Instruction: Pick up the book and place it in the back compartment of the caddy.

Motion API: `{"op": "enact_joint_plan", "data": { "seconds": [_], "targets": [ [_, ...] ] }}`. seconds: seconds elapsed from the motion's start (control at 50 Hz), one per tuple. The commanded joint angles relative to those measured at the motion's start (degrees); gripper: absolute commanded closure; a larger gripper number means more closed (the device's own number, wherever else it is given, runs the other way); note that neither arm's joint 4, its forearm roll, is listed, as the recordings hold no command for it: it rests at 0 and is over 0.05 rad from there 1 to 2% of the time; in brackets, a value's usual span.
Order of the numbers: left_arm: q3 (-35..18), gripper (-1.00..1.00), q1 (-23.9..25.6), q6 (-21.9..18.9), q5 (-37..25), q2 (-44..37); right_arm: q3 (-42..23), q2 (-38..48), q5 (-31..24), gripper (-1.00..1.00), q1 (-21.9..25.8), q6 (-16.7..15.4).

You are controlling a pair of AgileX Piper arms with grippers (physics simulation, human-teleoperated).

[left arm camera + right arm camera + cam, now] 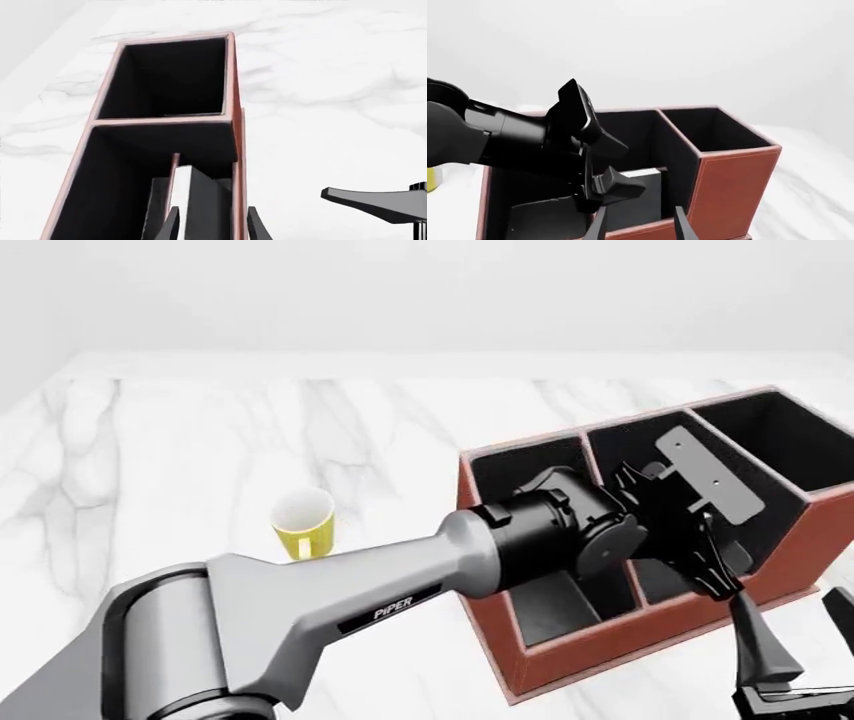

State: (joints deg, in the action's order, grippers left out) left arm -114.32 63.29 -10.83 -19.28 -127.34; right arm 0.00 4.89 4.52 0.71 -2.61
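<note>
Bench (200, 430) is showing as white marble with grey veining under flat, even light. The backdrop is plain pale grey, with no room detail to log. A yellow mug (303, 523) is standing upright toward the bench's left half, well apart from the work and not involved.

The caddy (534, 660) is sitting near the bench's right edge. The left arm is reaching across and down into it, wrist tilted so the fingers are pointing into the black interior.

The book (207, 200) is standing on edge low inside a caddy cell, white page edge uppermost. It is just beside a thin divider and close behind the low wall (647, 231). This is looking like the back compartment, though the arm is hiding part of the layout, so that is a judgement only. The tall square cell (167, 80) further along is holding nothing visible.

The left gripper (213, 227) is straddling the book with its fingers spread. A strip of caddy wall is showing between one finger (257, 225) and the cover, so it appears not to be pinching the book.

The right gripper (639, 227) is waiting just outside the low wall, spread wide and holding nothing. It is probably parked there to keep out of the way.

Judgement: placement is essentially complete, and a straight upward lift should avoid clipping the divider.
</note>
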Motion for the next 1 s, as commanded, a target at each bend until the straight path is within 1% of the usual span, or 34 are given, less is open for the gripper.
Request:
{"op": "enact_joint_plan", "data": {
  "seconds": [0.02,0.16,0.22,0.24,0.26,0.28,0.34,0.44,0.5,0.56,0.66,0.7,0.76,0.82,0.92,0.94,0.96,0.98,1.0],
  "targets": [
    [2.13,-1.00,0.53,0.20,0.58,1.52,-0.01,-1.18,-0.54,-1.00,0.25,1.65],
    [4.53,-1.00,0.27,-0.37,1.36,5.55,-0.02,-0.66,0.00,-1.00,0.20,1.50],
    [6.63,-1.00,0.51,-0.64,1.79,8.66,-0.03,-0.80,-0.10,-1.00,0.12,1.46],
    [7.80,-1.00,0.54,-1.11,1.49,11.00,-0.03,-0.87,-0.16,-1.00,0.08,1.48],
    [7.87,-1.00,0.54,-1.11,1.52,11.03,-0.03,-0.88,-0.17,-1.00,0.08,1.48],
    [8.95,-1.00,0.22,-0.81,1.69,13.67,-0.01,-1.50,-0.79,-1.00,0.10,1.41],
    [9.11,-1.00,-0.23,-1.11,0.82,15.25,-0.02,-0.76,-0.02,-1.00,0.12,1.32],
    [10.20,-1.00,-2.08,-1.68,1.02,18.17,-0.02,-0.34,0.38,-1.00,0.08,1.19],
    [10.78,-1.00,-2.37,-1.82,1.08,19.01,-0.02,-0.31,0.39,-1.00,0.02,1.20],
    [12.69,-1.00,-2.90,-2.38,1.65,21.28,-0.02,-0.26,0.41,-1.00,-0.08,1.10],
    [13.98,-1.00,-2.90,-2.94,1.36,23.69,-0.02,-0.15,0.51,-1.00,-0.09,1.12],
    [15.03,-1.00,-2.87,-3.37,1.44,25.12,-0.05,-1.07,-0.44,-1.00,-0.06,1.07],
    [16.92,-1.00,-2.99,-3.99,2.05,27.63,-0.02,-0.12,0.54,-1.00,-0.06,1.11],
    [18.38,-1.00,-3.01,-3.77,2.34,29.56,-0.02,-0.19,0.47,-1.00,-0.05,1.11],
    [24.35,-1.00,-4.91,-3.51,5.47,35.02,-0.02,-0.20,0.44,-1.00,-0.09,1.17],
    [25.37,-1.00,-5.63,-2.85,6.12,35.97,-0.01,-0.72,-0.06,-1.00,-0.06,1.13],
    [27.74,-1.00,-6.86,-2.49,7.28,37.45,-0.02,-0.24,0.42,-1.00,-0.05,1.11],
    [27.81,-1.00,-6.86,-2.49,7.32,37.48,-0.02,-0.19,0.48,-1.00,-0.05,1.11],
    [29.77,-1.00,-8.51,-2.18,8.63,38.19,-0.02,-0.05,0.62,-1.00,0.00,1.12]
  ]
}}
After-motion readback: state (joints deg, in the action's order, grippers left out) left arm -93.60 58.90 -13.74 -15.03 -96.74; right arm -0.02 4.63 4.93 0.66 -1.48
